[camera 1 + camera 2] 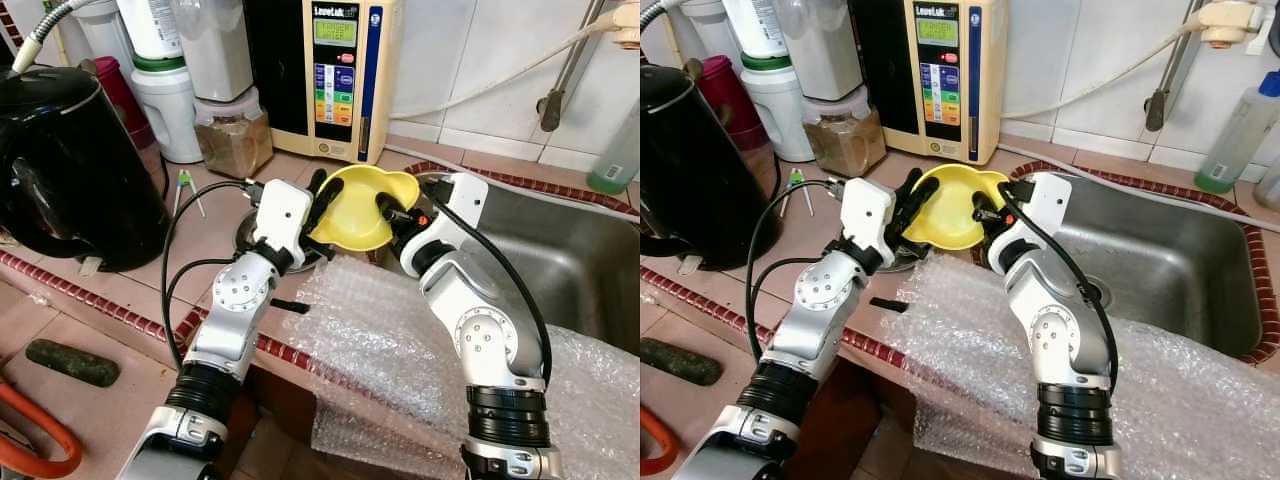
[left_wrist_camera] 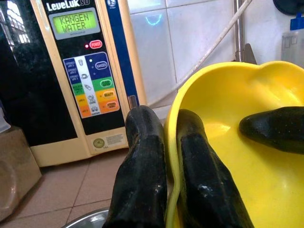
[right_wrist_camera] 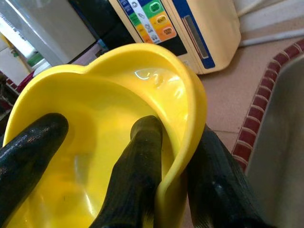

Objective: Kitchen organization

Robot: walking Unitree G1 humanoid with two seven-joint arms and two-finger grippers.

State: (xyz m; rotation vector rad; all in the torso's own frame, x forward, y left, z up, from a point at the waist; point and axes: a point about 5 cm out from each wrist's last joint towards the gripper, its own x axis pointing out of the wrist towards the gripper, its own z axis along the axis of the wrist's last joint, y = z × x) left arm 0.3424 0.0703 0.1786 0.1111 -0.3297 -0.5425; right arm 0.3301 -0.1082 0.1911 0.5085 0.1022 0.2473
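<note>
Left eye view: at frame centre, a yellow bowl [image 1: 358, 208] hangs above the counter [image 1: 215, 225] beside the sink [image 1: 580, 265], gripped from both sides, likely for steadiness.

Left wrist view: the left gripper [image 2: 172, 156] has its jaws pinching the rim.

Right wrist view: the right gripper [image 3: 176, 164] has its jaws pinching the opposite rim, probably to share the load.

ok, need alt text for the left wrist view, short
The left end effector pinches the rim of a yellow bowl, one black finger inside and one outside; a finger of the right end effector reaches into the bowl from the far side. Behind stands a cream and black water ionizer reading "Kangen Water", on a tiled counter against white wall tiles.
</note>
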